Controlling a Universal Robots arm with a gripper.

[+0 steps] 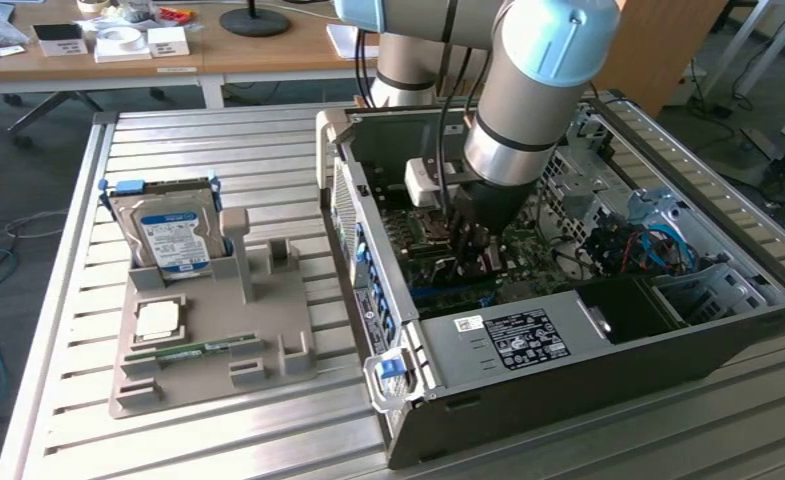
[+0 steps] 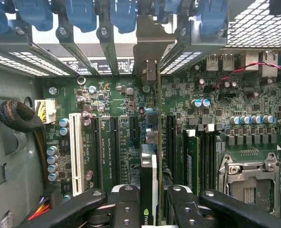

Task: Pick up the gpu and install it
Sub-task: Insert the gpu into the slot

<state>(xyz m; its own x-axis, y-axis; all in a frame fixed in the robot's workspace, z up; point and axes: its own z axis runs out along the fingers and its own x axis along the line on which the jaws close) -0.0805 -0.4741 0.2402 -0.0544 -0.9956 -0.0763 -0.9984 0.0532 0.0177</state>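
Inspection, item one: my claw (image 2: pixel 149 205) is clamped on the gpu (image 2: pixel 149 164), one finger against each flat face, with the card held edge-on between them.

Item two: the gpu is inside the open computer case (image 1: pixel 566 390). It stands upright over the motherboard (image 2: pixel 117 99), running parallel to the expansion slots, between the white slot (image 2: pixel 75 152) and the processor socket (image 2: pixel 249 180). Its silver bracket (image 2: pixel 152 42) meets the case's rear wall at the row of blue latches (image 2: pixel 81 14). I cannot tell whether the card's lower edge is seated in a slot.

Item three: the case stands on the slatted metal table (image 1: pixel 205 140), toward its edge at the exterior view's right. A grey holder (image 1: pixel 279 335) lies toward the opposite edge. A hard drive (image 1: pixel 172 235) stands upright at the holder's far end. A square chip (image 1: pixel 159 320) lies flat and a green memory stick (image 1: pixel 199 350) stands on its long edge nearer its front edge.
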